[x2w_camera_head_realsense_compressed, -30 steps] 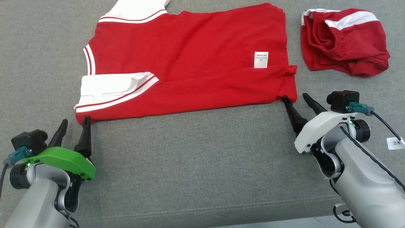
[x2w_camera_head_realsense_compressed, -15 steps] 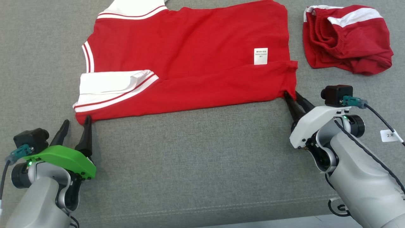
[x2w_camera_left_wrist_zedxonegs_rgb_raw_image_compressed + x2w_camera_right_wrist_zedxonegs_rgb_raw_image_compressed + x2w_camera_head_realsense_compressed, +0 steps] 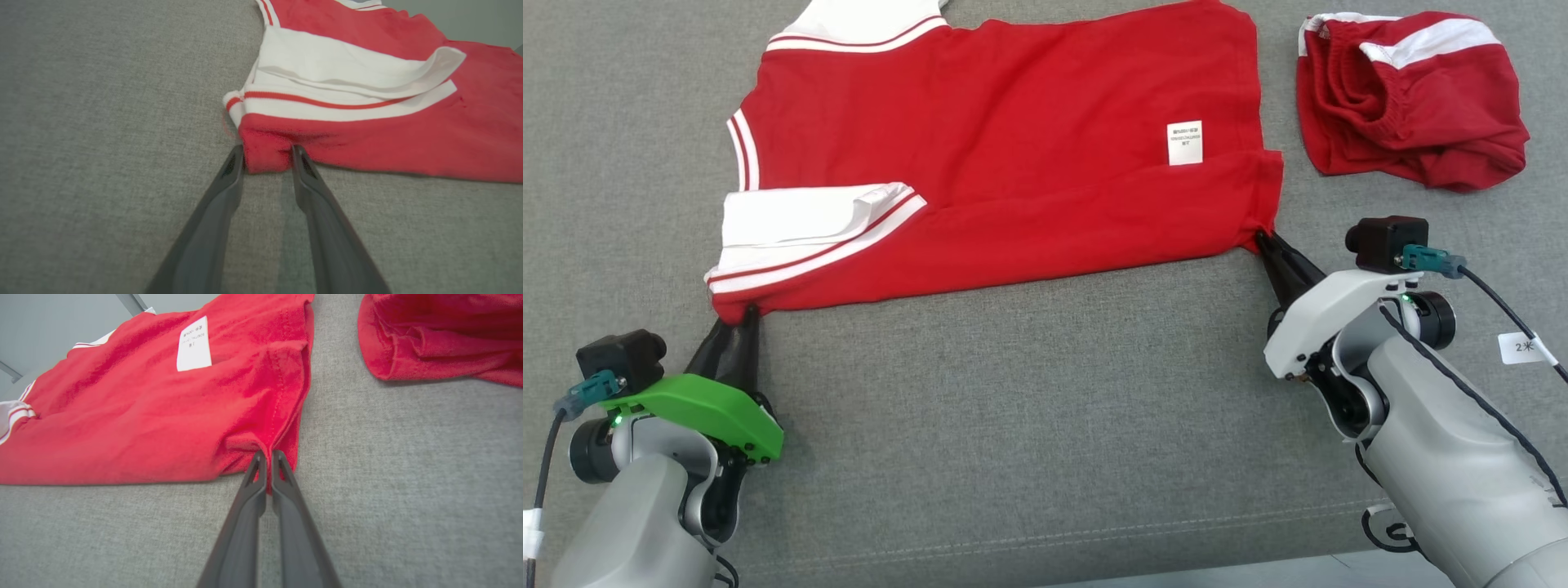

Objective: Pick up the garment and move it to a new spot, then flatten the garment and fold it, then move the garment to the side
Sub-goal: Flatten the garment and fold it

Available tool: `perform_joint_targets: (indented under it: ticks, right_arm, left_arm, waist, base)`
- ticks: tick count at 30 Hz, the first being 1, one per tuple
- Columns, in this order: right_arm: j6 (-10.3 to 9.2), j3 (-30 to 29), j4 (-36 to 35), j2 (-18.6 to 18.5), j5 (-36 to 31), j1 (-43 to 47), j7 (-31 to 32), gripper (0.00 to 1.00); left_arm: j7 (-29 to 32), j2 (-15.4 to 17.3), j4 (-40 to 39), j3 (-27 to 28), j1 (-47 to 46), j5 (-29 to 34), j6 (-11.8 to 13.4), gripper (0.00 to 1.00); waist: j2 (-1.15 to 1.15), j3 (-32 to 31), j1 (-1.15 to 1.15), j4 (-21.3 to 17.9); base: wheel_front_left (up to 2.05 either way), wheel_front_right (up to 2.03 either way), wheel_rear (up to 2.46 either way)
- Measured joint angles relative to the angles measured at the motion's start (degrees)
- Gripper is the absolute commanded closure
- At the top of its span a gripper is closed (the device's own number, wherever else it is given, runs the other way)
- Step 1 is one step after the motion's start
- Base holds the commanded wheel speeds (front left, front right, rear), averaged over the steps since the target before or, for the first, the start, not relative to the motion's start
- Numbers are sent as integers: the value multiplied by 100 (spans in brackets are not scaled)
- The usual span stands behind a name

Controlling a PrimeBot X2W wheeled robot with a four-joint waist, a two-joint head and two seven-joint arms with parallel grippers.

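The garment, a red shirt with white striped trim, lies spread flat across the upper middle of the head view, its folded white sleeve at the left and a small white label towards the right. The left gripper meets the shirt's lower left corner. Its two dark fingers stand partly apart, one on each side of that corner with both tips touching the cloth; whether they squeeze it I cannot tell. The right gripper is at the shirt's lower right corner, its fingers pressed together and pinching the hem there. A second red garment with a white band lies crumpled at the upper right, well apart from the shirt. Everything rests on a grey woven surface with a stitched seam low in the frame, and a pale strip of floor runs along the bottom edge. A white tag hangs from the right arm's cable. The left wrist view adds the layered fold of the sleeve and the red corner bunched between the fingertips. The right wrist view adds the hem's stitch line, the cloth puckered just above the closed tips, and a pale wall in its upper left.
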Motion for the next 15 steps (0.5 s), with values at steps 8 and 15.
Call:
perform_joint_targets:
  ticks: [8, 15]
  right_arm:
    - [70, -2, 149, 35, 1, -89, -141, 100]
    - [162, -65, 277, 40, 33, -81, -286, 100]
  left_arm:
    - [0, 5, 78, -16, -42, -146, -47, 100]
    - [-8, 215, 71, -171, -42, 131, -100, 100]
  waist:
    - [0, -28, 0, -30]
    - [0, -169, 0, -23]
  base:
    - [0, 0, 0]
    - [0, 0, 0]
